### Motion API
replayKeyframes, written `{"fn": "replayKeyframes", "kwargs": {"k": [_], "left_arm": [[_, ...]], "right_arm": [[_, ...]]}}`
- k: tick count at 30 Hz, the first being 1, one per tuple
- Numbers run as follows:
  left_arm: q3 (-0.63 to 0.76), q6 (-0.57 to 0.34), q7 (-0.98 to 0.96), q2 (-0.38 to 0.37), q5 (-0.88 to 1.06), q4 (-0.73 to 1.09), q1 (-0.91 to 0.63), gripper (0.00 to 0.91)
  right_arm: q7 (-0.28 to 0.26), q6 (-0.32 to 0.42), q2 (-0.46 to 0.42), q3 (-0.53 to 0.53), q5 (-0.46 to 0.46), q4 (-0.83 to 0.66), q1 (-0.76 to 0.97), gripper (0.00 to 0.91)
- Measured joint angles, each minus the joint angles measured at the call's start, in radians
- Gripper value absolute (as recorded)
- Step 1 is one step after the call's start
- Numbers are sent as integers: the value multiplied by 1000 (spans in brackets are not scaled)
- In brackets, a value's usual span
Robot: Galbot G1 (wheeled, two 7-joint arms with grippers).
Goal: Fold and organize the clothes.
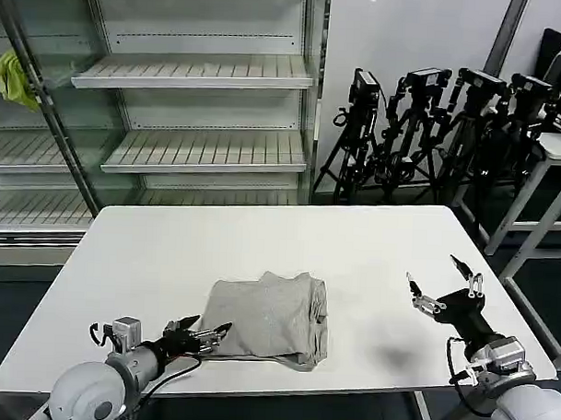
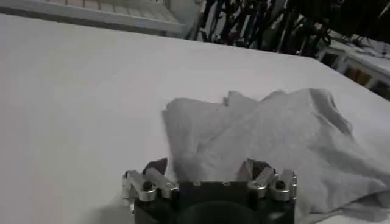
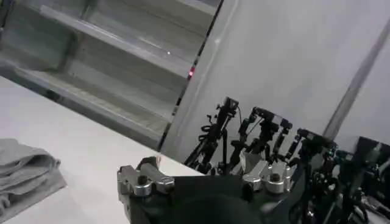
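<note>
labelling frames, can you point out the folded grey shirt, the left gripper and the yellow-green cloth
folded grey shirt (image 1: 269, 317), head view, middle of its top layer
left gripper (image 1: 213, 335), head view, between its fingertips at the shirt's near-left edge
yellow-green cloth (image 1: 16, 79), head view, middle of the bunch on the shelf rack

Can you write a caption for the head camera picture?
Folded grey shirt on white table; left gripper at its edge, right gripper raised, open.

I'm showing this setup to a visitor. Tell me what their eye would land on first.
First, the folded grey shirt lying near the front edge of the white table. Next, the two arms flanking it: the left gripper at the shirt's front-left corner, and the right gripper raised with open fingers, apart from the cloth. Behind stand bare shelves and a cluster of black tripods.
</note>
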Motion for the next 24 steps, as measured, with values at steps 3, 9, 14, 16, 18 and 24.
{"fn": "replayKeyframes", "kwargs": {"k": [3, 9, 14, 16, 18, 24], "left_arm": [[15, 0, 3, -8, 4, 4, -16, 101], [32, 0, 10, -10, 11, 4, -27, 40], [33, 0, 15, -9, 12, -2, -29, 40], [33, 0, 17, -10, 15, -3, -29, 40], [33, 0, 19, -11, 18, -5, -28, 40], [26, 0, 24, -11, 27, -12, -20, 40]], "right_arm": [[-1, 3, 3, 11, 0, 5, -13, 907], [-3, 5, 10, 24, -3, 9, -33, 907], [-4, 6, 11, 25, -5, 12, -36, 907], [-4, 6, 12, 25, -6, 12, -36, 907], [-4, 6, 13, 23, -7, 12, -36, 907], [-4, 6, 16, 19, -10, 14, -39, 907]]}}
